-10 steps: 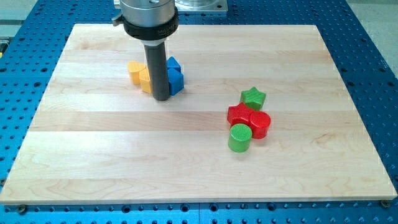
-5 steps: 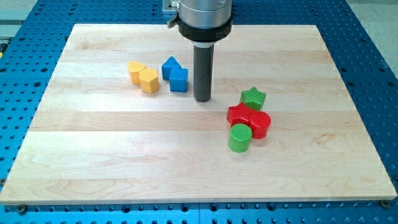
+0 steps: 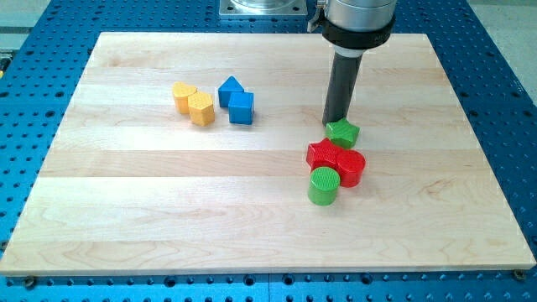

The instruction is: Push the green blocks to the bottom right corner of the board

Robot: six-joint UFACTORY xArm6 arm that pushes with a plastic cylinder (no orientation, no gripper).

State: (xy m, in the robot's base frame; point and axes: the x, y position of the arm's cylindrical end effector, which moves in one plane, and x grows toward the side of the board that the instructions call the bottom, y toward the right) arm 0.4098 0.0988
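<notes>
A green star block (image 3: pixel 342 132) lies right of the board's middle. My tip (image 3: pixel 336 123) stands just above it in the view, touching or nearly touching its top-left edge. Below the star sit a red star block (image 3: pixel 323 154) and a red cylinder (image 3: pixel 351 167), pressed together. A green cylinder (image 3: pixel 322 186) stands against the red blocks' lower left side.
Two yellow blocks (image 3: pixel 194 103) and two blue blocks (image 3: pixel 236 99) sit in the upper left part of the wooden board (image 3: pixel 126 218). The board lies on a blue perforated table (image 3: pixel 512 101).
My tip has moved from the yellow and blue blocks rightward across the board to the top edge of the green star. No block has visibly moved.
</notes>
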